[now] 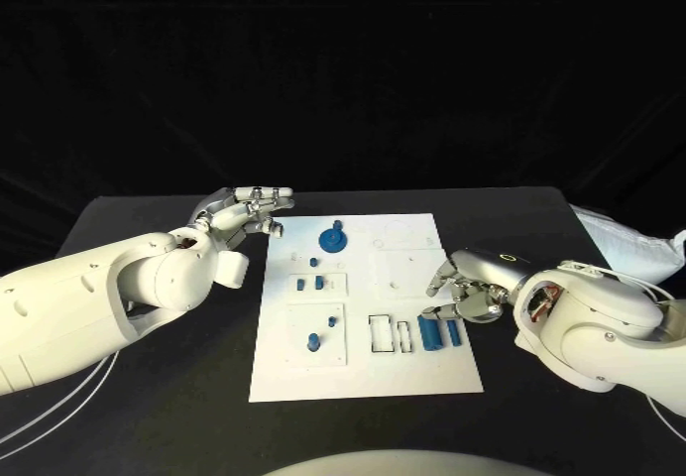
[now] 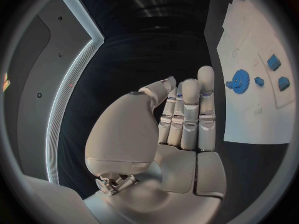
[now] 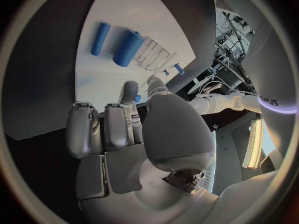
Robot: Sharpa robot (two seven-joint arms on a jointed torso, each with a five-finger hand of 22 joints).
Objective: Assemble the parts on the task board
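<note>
- We note a black tabletop (image 1: 158,397) carrying the white task board (image 1: 414,372), which lies in the middle between the two arms.
- We find the left robot hand (image 1: 246,211) hovering over the tabletop just off the board's far left corner. The left wrist view shows its fingers (image 2: 190,112) straight and pressed side by side, with nothing in them.
- We find the right robot hand (image 1: 465,290) at the board's right edge, near the middle of that edge. The right wrist view shows its fingers (image 3: 115,127) curled in over the palm, and we see nothing held between them.
- We record a blue gear-shaped part (image 1: 332,238) standing on the far half of the board, near the left robot hand and apart from it.
- We record two blue cylinders, a thicker one (image 1: 432,332) and a thinner one (image 1: 455,332), lying side by side on the board just below the right robot hand.
- We record small blue pegs (image 1: 310,284) in a square recess left of centre, and two more blue pegs on the plate nearer the robot.
</note>
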